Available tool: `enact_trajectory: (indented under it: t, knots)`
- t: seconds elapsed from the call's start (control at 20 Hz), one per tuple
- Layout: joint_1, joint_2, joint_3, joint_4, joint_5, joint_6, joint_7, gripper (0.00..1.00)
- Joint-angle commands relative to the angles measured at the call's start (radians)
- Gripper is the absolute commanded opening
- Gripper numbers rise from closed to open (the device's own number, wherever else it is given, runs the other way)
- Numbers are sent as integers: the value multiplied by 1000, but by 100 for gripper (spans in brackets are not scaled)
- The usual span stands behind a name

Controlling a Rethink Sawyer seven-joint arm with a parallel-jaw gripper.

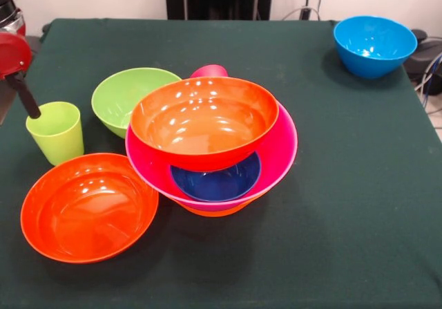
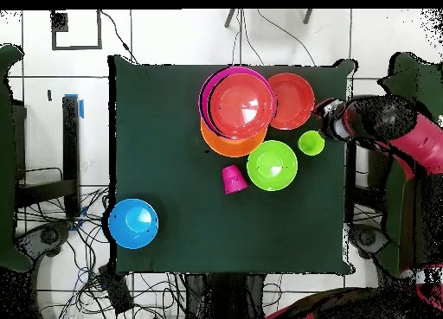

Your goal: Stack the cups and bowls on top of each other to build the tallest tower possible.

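Much bare green cloth toward light blue bowl (image 1: 374, 45); tower (image 1: 214, 143) central, crowded by green bowl (image 1: 128, 98), red-orange bowl (image 1: 88, 207), lime cup (image 1: 55, 133). Gripper (image 2: 327, 110) beside cup at table edge; jaws open.

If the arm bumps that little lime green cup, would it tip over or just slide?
The lime green cup looks glossy, thin plastic, so probably light and stiff. It stands upright on its narrower base on the green tablecloth, so a high nudge would likely tip it, and it might then roll in a curve. Its slick walls may slip in a loose grip.
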Motion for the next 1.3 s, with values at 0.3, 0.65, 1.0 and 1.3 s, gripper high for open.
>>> enact_trajectory:
  t: [0.3, 0.65, 1.0, 1.3]
  knots:
    - [37, 86, 17, -43, -77, 17, -152, 100]
    - [27, 90, 33, -32, -65, 27, -168, 100]
    - [22, 99, 44, -36, -63, 44, -194, 100]
    - [19, 112, 49, -45, -66, 55, -213, 100]
